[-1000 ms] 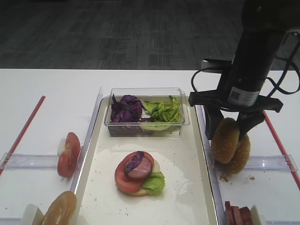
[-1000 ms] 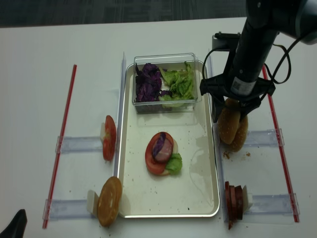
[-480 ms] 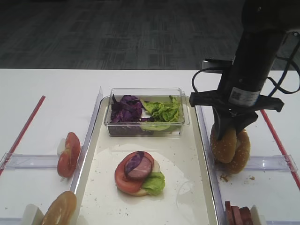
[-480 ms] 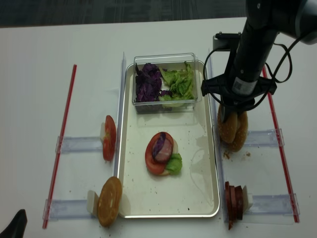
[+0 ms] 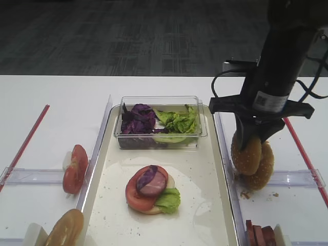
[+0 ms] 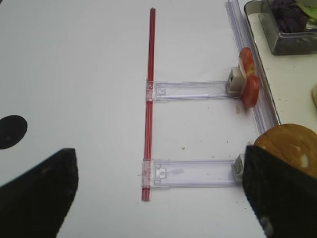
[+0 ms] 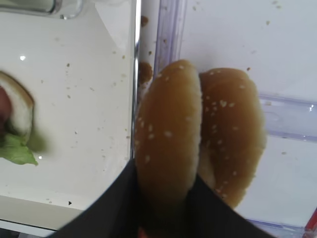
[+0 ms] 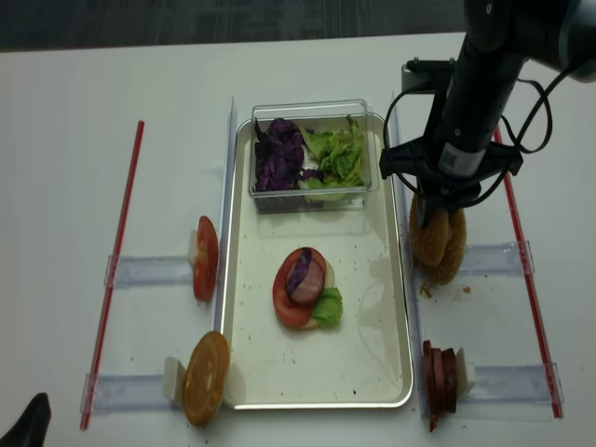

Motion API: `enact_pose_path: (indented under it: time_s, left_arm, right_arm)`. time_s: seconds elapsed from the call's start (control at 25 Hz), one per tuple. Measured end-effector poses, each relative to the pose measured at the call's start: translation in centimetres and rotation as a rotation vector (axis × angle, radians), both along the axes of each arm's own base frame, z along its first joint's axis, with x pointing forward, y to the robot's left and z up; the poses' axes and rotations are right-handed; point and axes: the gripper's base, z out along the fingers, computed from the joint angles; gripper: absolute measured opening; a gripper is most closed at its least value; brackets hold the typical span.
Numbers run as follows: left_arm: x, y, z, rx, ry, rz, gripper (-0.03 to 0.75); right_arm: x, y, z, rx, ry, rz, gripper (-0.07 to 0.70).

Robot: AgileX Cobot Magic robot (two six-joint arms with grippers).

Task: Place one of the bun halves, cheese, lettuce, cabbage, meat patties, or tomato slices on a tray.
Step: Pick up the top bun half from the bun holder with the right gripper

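My right gripper (image 5: 252,139) (image 7: 164,198) (image 8: 438,212) is shut on a sesame-seeded bun half (image 5: 247,154) (image 7: 168,129) (image 8: 427,240), held on edge just right of the tray's rim. A second seeded bun half (image 5: 263,168) (image 7: 233,134) leans against it. On the cream tray (image 5: 197,171) (image 8: 372,321) lies a stack of tomato slice, meat, cabbage and lettuce (image 5: 151,187). A clear box holds cabbage (image 5: 137,118) and lettuce (image 5: 179,122). Tomato slices (image 5: 74,166) (image 6: 249,82) stand left of the tray and meat patties (image 5: 260,236) at the lower right. Cheese is hidden. My left gripper (image 6: 158,198) is open over bare table.
Clear plastic holder rails (image 5: 297,178) (image 6: 198,90) lie on both sides of the tray. Red strips (image 5: 25,143) (image 6: 148,99) mark the outer edges. A glossy seedless bun (image 5: 64,228) (image 6: 292,146) stands at the tray's lower left corner.
The right gripper's jaws, open around the seeded bun half a second ago, have closed on it. The bun has not been lifted. Nothing else moved.
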Motion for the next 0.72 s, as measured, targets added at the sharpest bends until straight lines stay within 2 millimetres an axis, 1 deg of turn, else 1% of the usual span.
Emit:
enact_pose_path:
  time_s: [0.28, 0.48, 0.6, 0.72]
  left_arm:
    - [0.0, 0.0, 0.0, 0.0, 0.0, 0.0, 0.618]
    - [0.0, 0.0, 0.0, 0.0, 0.0, 0.0, 0.618]
    - [0.0, 0.0, 0.0, 0.0, 0.0, 0.0, 0.618]
    - [0.0, 0.0, 0.0, 0.0, 0.0, 0.0, 0.618]
  right_arm:
    - [-0.8, -0.3, 2.3, 0.014, -0.052, 0.005, 0.211]
    - [-1.1, -0.3, 3.0, 0.023, -0.071, 0.008, 0.209]
    - [-1.2, 0.1, 3.2, 0.078, -0.068, 0.03, 0.208]
    - [-1.4, 1.0, 3.5, 0.177, -0.057, 0.045, 0.207]
